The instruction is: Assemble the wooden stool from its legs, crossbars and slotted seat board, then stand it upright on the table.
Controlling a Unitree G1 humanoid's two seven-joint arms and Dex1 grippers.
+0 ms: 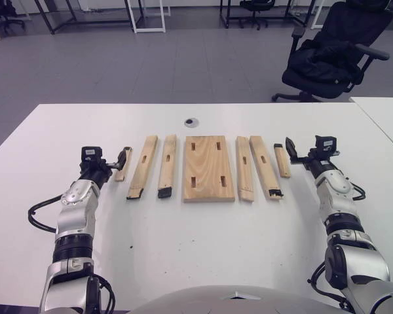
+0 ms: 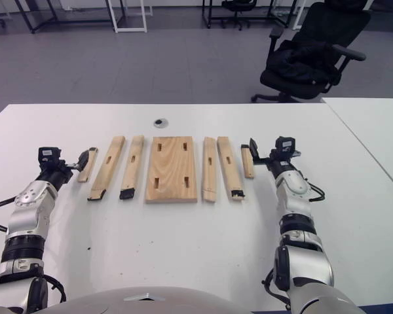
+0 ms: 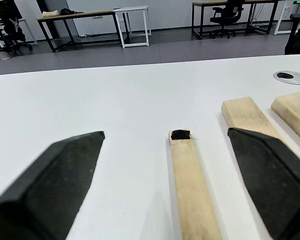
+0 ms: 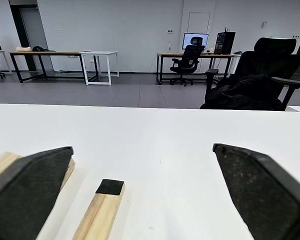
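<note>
Stool parts lie flat in a row on the white counter (image 1: 203, 248), pale wooden legs (image 1: 142, 167) and short end crossbars (image 1: 123, 163) flanking the slotted rectangular seat board (image 1: 209, 168); left jaws and right jaws both apart at the crossbars, so I'd centre each before closing.

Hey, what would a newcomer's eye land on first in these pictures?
The seat board lies flat in the middle of the table, with two legs on each side in a neat row. At the row's ends, the left gripper and right gripper are open, each with a short crossbar on the table near it.
</note>
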